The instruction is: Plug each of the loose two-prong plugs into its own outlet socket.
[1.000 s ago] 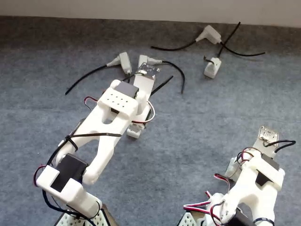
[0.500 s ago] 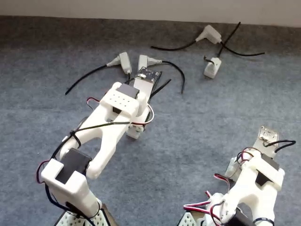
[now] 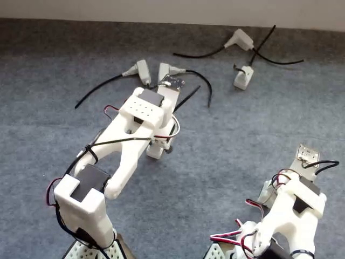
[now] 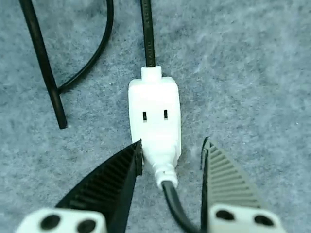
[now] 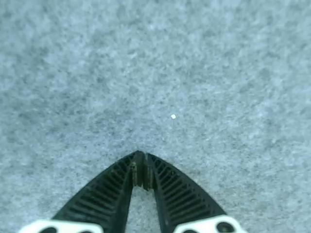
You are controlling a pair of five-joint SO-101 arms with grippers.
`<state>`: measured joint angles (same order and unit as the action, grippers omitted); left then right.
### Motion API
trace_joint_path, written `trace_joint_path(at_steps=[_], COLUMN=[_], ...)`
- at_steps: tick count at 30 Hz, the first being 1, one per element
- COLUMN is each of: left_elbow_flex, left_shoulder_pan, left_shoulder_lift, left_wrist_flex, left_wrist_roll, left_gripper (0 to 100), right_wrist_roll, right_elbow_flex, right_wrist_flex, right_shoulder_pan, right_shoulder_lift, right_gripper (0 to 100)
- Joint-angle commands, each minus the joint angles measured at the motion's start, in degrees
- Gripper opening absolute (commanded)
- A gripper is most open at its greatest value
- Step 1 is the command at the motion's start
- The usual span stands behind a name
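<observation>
Nearest, the right hand [image 5: 140, 162] is held over bare grey tabletop [image 5: 194, 73], its fingers pressed together on nothing. Farther out, the left hand [image 4: 172, 145] is spread, and a white socket [image 4: 154, 116] is flanked by its fingers, slots up, flat on the tabletop. One finger is set right against the socket's side; the other is just clear. A black cord [image 4: 148, 34] is seen at the socket's far end. Beyond, two white connectors are lying well clear of it, and two more connectors [image 3: 243, 77] are lying well apart, near the far edge.
</observation>
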<state>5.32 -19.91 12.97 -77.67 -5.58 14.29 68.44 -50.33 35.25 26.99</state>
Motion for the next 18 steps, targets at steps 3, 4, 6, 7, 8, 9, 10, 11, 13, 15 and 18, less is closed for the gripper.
trace_joint_path(at_steps=[3, 4, 6, 7, 8, 9, 10, 11, 13, 15, 18], left_elbow_flex=[-5.7, -5.8, -5.8, -5.7, -5.6, -5.6, -5.6, -5.5, -5.2, -3.6, -1.5], left_shoulder_pan=[0.9, 0.9, 1.1, 1.6, 2.2, 2.9, 4.0, 4.9, 5.8, 5.7, 4.3], left_shoulder_lift=[-1.0, -1.0, -0.5, -0.4, -0.4, -0.3, -0.3, -0.3, 0.0, 1.5, 4.5], left_wrist_flex=[-3.7, -3.7, -3.3, -3.2, -3.2, -3.2, -3.2, -3.2, -2.5, -0.1, 3.9], left_wrist_roll=[-0.3, -0.2, -0.2, -0.1, -0.1, -0.1, -0.1, -0.1, -0.1, -0.1, 0.4], left_gripper=[22, 22, 22, 22, 22, 22, 22, 22, 22, 22, 22], right_wrist_roll=[-0.5, -0.5, -0.5, -0.5, -0.5, -0.5, -0.5, -0.5, -0.5, -0.5, -0.5], right_elbow_flex=[0.3, 0.3, 0.3, 0.3, 0.3, 0.3, 0.3, 0.3, 0.3, 0.3, 0.3], right_wrist_flex=[1.8, 1.8, 1.8, 1.8, 1.8, 1.9, 1.9, 1.9, 1.9, 1.9, 1.9], right_shoulder_pan=[-0.4, -0.4, -0.4, -0.4, -0.4, -0.4, -0.4, -0.4, -0.4, -0.5, -0.5], right_shoulder_lift=[0.0, 0.0, 0.0, 0.0, 0.0, 0.0, 0.0, 0.0, 0.0, 0.0, 0.0], right_gripper=[0.8, 0.8, 0.8, 0.8, 0.8, 0.8, 0.8, 0.8, 0.8, 0.8, 0.8])
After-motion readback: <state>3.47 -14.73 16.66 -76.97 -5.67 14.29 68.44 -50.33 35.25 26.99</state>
